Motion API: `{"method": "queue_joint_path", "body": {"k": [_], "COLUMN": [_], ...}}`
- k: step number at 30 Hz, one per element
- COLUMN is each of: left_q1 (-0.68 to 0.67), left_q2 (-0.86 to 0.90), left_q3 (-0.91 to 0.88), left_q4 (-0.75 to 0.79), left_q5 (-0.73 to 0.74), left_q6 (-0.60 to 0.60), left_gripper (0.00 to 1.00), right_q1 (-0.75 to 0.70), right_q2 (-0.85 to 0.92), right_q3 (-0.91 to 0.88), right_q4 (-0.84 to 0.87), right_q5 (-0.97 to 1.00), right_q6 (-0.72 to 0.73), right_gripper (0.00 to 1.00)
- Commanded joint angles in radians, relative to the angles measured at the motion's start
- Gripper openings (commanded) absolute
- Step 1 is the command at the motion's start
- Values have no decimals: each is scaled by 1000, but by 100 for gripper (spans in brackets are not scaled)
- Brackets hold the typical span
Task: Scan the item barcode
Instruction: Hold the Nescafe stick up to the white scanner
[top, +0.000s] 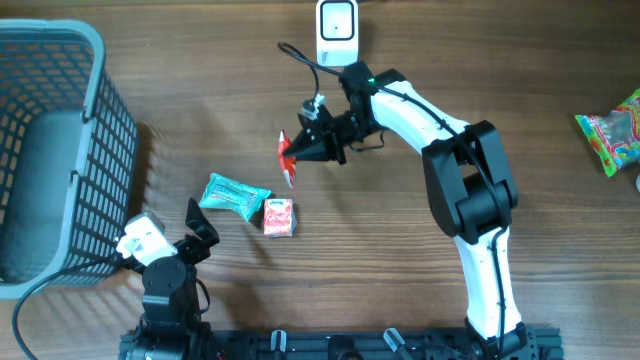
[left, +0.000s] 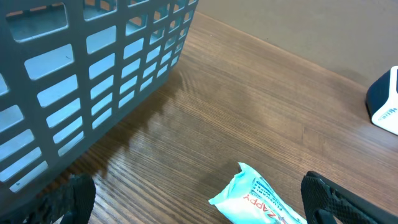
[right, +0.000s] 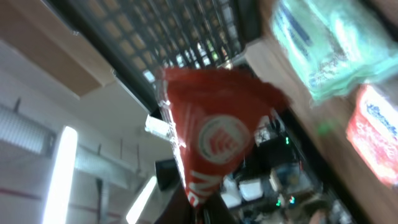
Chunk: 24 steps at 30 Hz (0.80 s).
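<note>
The item is a red packet (top: 287, 157) with a white logo, held off the table in my right gripper (top: 303, 146), which is shut on its edge. In the right wrist view the red packet (right: 211, 134) fills the middle, blurred, rising from the gripper (right: 205, 211) at the bottom. A white scanner (top: 337, 22) stands at the table's far edge, behind the right arm; the same scanner (left: 385, 102) shows at the right edge of the left wrist view. My left gripper (top: 203, 232) hovers above the table at the front left, open (left: 199, 214), with nothing held.
A grey basket (top: 95, 130) stands at the left. A teal packet (top: 233, 195) and a small red-and-white pack (top: 279, 217) lie on the table in front of the left gripper. A colourful bag (top: 612, 130) lies at the right edge.
</note>
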Motion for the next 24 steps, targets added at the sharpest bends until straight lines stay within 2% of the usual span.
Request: {"method": "queue_joint_path", "body": {"k": [1, 3, 5, 6, 8, 9, 10, 13, 16, 21, 24], "left_q1": [-5, -5, -5, -5, -5, -5, -5, -5, -5, -5, -5], "left_q2": [-6, -6, -6, -6, -6, -6, -6, -6, -6, -6, -6], "left_q3": [-4, -4, -4, -4, -4, -4, -4, -4, -4, -4, -4], "left_q4": [3, 3, 3, 3, 3, 3, 3, 3, 3, 3, 3], "left_q5": [-14, -14, -14, -14, -14, -14, -14, -14, -14, -14, -14], "left_q6": [-2, -2, -2, -2, -2, -2, -2, -2, -2, -2, -2], "left_gripper": [100, 100, 100, 100, 100, 100, 100, 100, 100, 100, 100], "right_q1": [4, 4, 4, 8, 19, 20, 20, 20, 21, 31, 31], "right_q2": [9, 9, 9, 9, 10, 10, 10, 10, 10, 10, 10], "right_q3": [16, 16, 16, 16, 15, 15, 15, 15, 15, 15, 15], "right_q4": [135, 145, 153, 150, 175, 230, 378, 709, 916, 928, 928], "right_q5": [-87, -87, -87, -87, -85, -85, -85, -86, -86, -85, -85], "right_q6": [252, 244, -40, -245, -489, -479, -483, -309, -194, -82, -63], "right_gripper": [4, 4, 4, 4, 6, 5, 4, 4, 4, 4, 4]}}
